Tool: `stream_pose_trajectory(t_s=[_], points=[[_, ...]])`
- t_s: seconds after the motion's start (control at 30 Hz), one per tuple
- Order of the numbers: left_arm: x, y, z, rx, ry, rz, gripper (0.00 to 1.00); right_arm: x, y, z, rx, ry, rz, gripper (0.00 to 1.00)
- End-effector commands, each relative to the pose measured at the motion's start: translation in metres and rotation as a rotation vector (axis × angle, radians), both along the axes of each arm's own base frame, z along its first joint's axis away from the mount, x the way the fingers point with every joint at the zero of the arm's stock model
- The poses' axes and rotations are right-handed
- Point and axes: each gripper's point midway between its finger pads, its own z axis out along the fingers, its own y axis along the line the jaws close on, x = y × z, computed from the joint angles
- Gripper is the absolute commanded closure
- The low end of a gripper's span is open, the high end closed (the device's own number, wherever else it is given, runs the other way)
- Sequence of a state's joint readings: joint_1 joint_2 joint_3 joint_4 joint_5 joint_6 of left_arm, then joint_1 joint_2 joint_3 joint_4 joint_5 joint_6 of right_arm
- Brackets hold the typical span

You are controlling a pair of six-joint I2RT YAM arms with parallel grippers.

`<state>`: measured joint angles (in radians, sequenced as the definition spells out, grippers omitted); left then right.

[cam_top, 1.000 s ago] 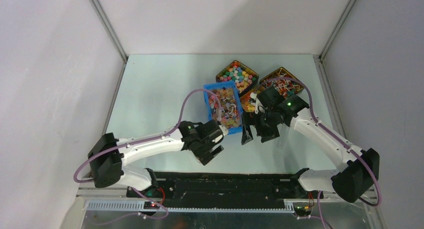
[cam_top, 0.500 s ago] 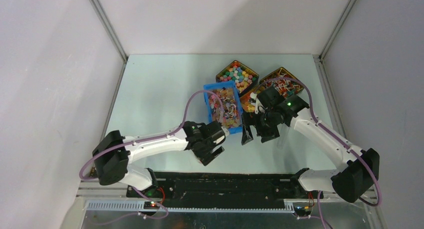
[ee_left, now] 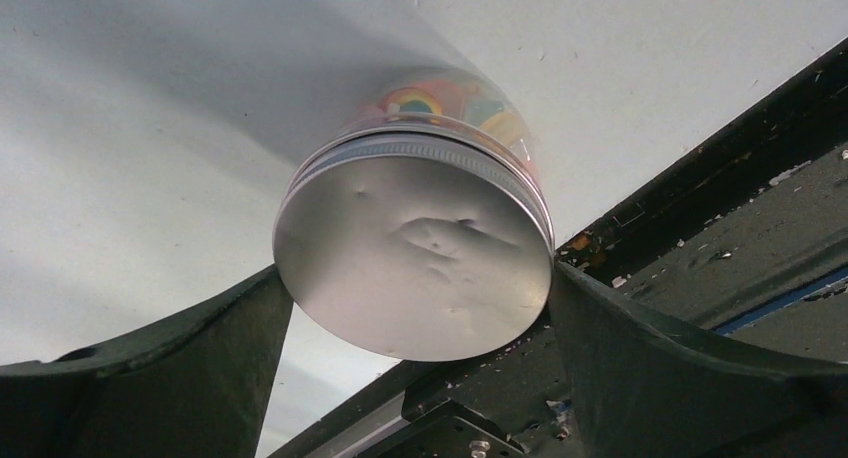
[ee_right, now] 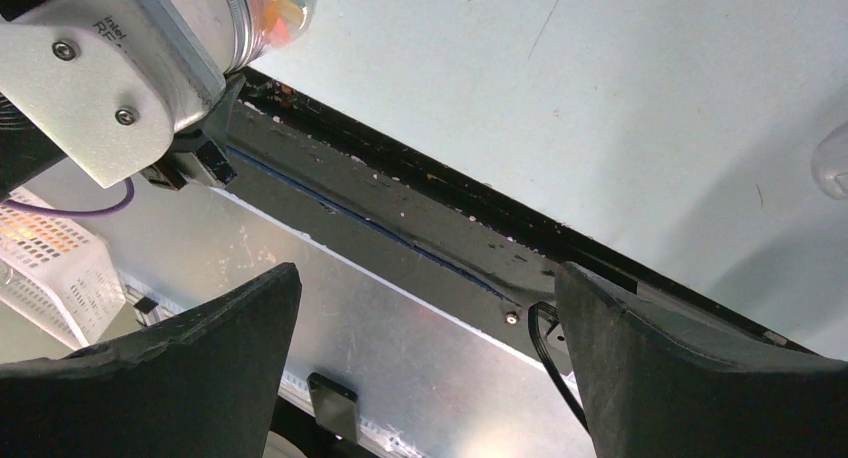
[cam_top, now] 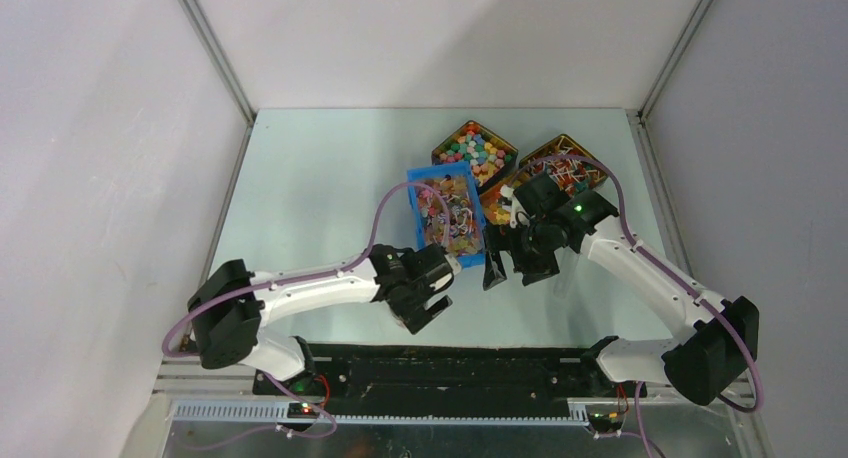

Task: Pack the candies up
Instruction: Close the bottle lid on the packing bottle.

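Note:
My left gripper [cam_top: 420, 300] [ee_left: 418, 296] is open around a clear jar with a dented silver lid [ee_left: 415, 263], one finger on each side of the lid. Coloured sweets [ee_left: 440, 98] show through the jar's wall. The jar stands on the pale table near its front edge and also shows in the right wrist view [ee_right: 268, 3]. The candies [cam_top: 450, 218], tiny orange, pink and white sweets, fill a blue bin [cam_top: 413, 200]. My right gripper [cam_top: 512, 263] [ee_right: 430, 363] is open and empty, just right of the bin.
A dark tin of multicoloured sweets [cam_top: 474, 150] and a tin of lollipops with white sticks [cam_top: 566, 168] stand behind the bin. A black rail [cam_top: 450, 363] runs along the table's front edge. A faint clear object [ee_right: 835, 158] lies right of my right gripper.
My left gripper has opened slightly wider around the jar. The right arm has not moved.

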<state>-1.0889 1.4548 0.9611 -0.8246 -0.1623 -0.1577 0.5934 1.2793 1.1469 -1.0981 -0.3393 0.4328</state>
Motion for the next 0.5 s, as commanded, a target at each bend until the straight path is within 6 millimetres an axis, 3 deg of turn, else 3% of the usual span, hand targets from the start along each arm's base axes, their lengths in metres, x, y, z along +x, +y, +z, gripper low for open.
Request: stream_pose_trajectory(t_s=[0.0,0.47], points=[[0.002,-0.007,0.004,-0.031,-0.029,-0.004,0.0,0.0,-0.001,0.0,-0.001,-0.008,0.011,0.0],[-0.01,0.007,0.008,-0.024,-0.023,0.082,0.0,0.002,0.001,-0.002,0.0,-0.001,0.016,0.0]])
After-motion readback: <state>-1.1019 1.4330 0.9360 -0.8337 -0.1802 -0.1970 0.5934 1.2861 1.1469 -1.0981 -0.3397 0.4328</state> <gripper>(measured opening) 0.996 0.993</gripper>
